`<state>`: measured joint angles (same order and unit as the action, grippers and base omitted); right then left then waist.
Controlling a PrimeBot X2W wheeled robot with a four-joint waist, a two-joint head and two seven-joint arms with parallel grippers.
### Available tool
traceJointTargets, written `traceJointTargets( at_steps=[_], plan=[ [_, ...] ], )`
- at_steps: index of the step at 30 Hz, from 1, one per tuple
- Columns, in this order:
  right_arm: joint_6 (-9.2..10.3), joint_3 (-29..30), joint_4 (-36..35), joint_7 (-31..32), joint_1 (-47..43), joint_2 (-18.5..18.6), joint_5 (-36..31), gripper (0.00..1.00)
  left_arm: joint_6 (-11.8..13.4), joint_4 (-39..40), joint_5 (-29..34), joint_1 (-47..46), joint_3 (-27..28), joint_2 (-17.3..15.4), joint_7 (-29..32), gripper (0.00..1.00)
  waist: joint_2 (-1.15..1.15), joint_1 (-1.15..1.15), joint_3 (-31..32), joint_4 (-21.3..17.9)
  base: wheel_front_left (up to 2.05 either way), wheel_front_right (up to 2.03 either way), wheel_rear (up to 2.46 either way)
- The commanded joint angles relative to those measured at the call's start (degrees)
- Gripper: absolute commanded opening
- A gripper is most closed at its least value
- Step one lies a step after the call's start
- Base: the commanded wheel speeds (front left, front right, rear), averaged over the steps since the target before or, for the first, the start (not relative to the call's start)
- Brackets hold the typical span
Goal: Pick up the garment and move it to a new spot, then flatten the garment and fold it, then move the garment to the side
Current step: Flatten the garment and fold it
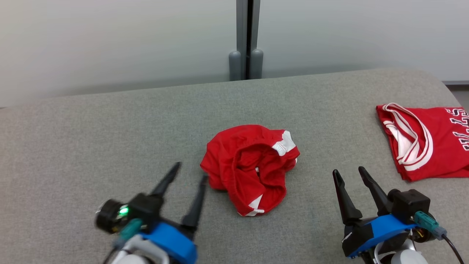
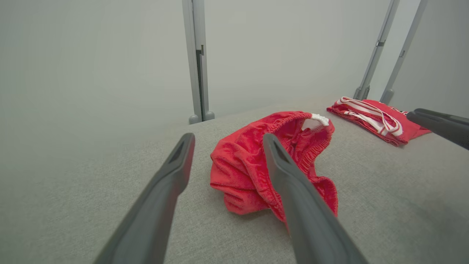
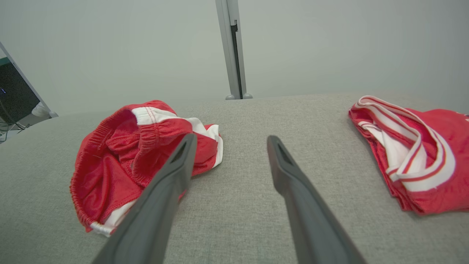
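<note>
The left claw (image 1: 191, 170) is empty, its fingers spread wide, low over the near part of the surface (image 1: 110, 128). Its inner fingertip is just beside the left side of the shorts (image 1: 249, 176); whether it touches the cloth cannot be told. The right claw (image 1: 348, 170) is also wide open and empty. It sits apart from the shorts on their right, between them and the jersey (image 1: 432, 143) that lies flat at the right edge.

Likely risks:
- A pinch on the heap may catch a single loose layer. The rest would then hang or trail across the surface when lifted.
- A pinch that takes several bunched layers at once would make spreading them harder.
- A wide swing by the right claw could snag the jersey and drag it out of place.

The shorts are red with white side trim and lie crumpled in a mound about mid-surface, somewhat toward the near edge. The gathered elastic waistband gapes upward, a white tab shows at its far rim, and the legs are tucked under, so no clean corner offers itself.
</note>
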<state>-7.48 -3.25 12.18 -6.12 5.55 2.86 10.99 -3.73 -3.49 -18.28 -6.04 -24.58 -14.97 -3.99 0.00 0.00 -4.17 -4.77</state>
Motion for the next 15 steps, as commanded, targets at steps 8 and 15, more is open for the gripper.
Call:
traceJointTargets(
  at_steps=[8, 15],
  plan=[
    [-0.03, -1.5, 0.7, -1.0, 2.1, 0.1, 1.3, 1.00, -3.8, -2.6, -1.9, -11.6, -20.6, -1.2, 10.4, 1.00, 0.00, 0.00, -2.7, -1.6, 0.00, 0.00, 0.00],
    [-0.03, -2.2, 1.6, -2.1, 3.5, 0.1, 2.2, 1.00, -3.7, -11.6, -7.1, -19.6, -31.3, -3.0, 13.8, 1.00, 0.00, 0.00, -4.4, -3.4, 0.00, 0.00, 0.00]
  ],
)
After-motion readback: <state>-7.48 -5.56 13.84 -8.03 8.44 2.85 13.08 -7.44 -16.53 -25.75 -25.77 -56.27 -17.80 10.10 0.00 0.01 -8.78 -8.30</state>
